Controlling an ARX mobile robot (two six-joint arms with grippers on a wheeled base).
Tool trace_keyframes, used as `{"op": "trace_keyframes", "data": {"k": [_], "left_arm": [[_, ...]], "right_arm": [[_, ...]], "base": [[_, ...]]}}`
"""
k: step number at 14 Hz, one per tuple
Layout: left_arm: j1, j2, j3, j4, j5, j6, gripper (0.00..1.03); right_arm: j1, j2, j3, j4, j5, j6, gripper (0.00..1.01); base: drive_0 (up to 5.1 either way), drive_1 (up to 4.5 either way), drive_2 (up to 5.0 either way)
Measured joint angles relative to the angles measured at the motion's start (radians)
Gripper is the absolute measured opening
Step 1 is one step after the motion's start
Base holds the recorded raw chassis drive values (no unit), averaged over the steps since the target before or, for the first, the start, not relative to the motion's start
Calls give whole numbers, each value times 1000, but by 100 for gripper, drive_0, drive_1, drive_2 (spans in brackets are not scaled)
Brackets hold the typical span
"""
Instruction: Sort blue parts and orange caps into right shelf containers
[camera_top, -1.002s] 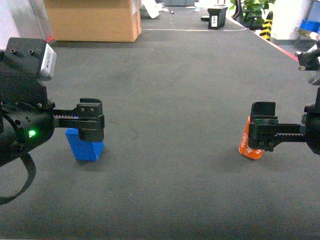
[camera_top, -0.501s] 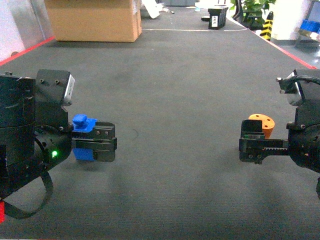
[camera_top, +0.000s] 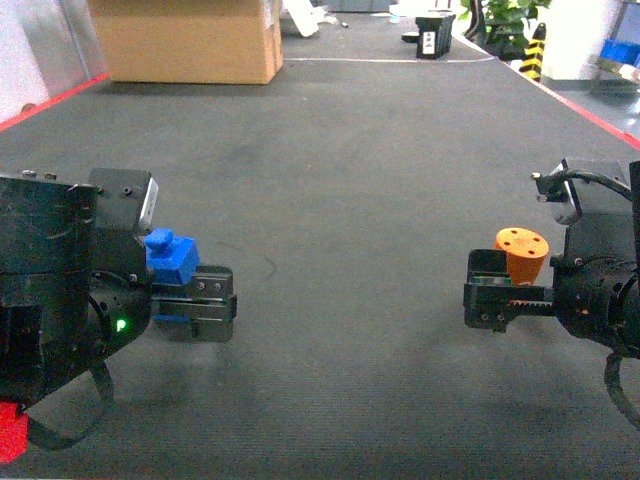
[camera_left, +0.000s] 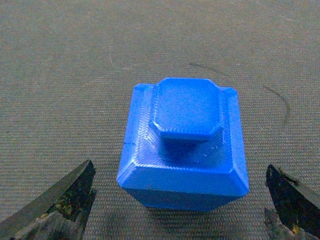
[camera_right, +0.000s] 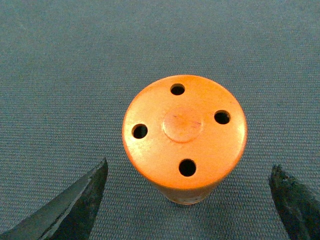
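Left end effector (camera_left: 185, 200): spread wide, holding nothing, fingertips cropped, straddling stepped blue plastic block (camera_left: 184, 142) standing on dark textured floor (camera_top: 360, 180) | Right end effector (camera_right: 187, 200): wide apart, empty, around upright orange four-holed cap (camera_right: 185, 132) | blue crate (camera_top: 620, 52) cut off at far right edge

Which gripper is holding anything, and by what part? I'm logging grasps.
Neither. The left gripper is open around the blue part; the right gripper is open around the orange cap, fingers clear of both.

We are working in a warehouse-like workshop. We are seeing a dark grey ribbed floor mat (camera_top: 380, 150), a large brown cardboard box (camera_top: 185, 40), and red floor-marking lines (camera_top: 55, 100).
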Motion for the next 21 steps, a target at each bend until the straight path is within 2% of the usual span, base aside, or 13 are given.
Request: {"op": "trace_keyframes", "data": {"k": [4,6,7,8,9,10,11,13,15,17,18,20,21], "left_arm": [[12,36,31,10,10,-19,98],[21,61,52,-1,15,-22,98],[21,68,57,10,14,-19,93],[22,69,61,11,14,-19,80],[22,69,62,9,14,-22,66],[26,69,62,10,12,-29,51],[26,67,60,14,7,-37,43],[19,30,7,66,-2,-52,43],[18,-51,-62,143,-40,-55,42],[6,-204,-162,233,-99,-38,42],[-3,-312,-235,241,-136,-17,42],[-30,-580,-363,185,-218,10,42],[-47,-739,-393,134,-270,32,42]], "right_arm": [[8,43,51,-3,19,-4,98],[8,57,72,-8,42,-19,79],[8,57,72,-8,42,-20,66],[8,57,72,-7,45,-20,52],[8,57,74,-10,46,-20,45],[8,57,74,-9,46,-19,44],[8,50,64,-2,44,-19,44],[-1,-3,5,32,42,-19,44],[-16,-100,-68,77,56,-26,44],[-39,-271,-191,118,84,-47,44],[-45,-394,-279,111,95,-62,44],[-66,-680,-415,10,121,-66,44],[-64,-861,-462,-82,160,-65,44]], "base": [[0,0,0],[0,0,0],[0,0,0],[0,0,0],[0,0,0],[0,0,0],[0,0,0],[0,0,0],[0,0,0],[0,0,0],[0,0,0],[0,0,0],[0,0,0]]}}
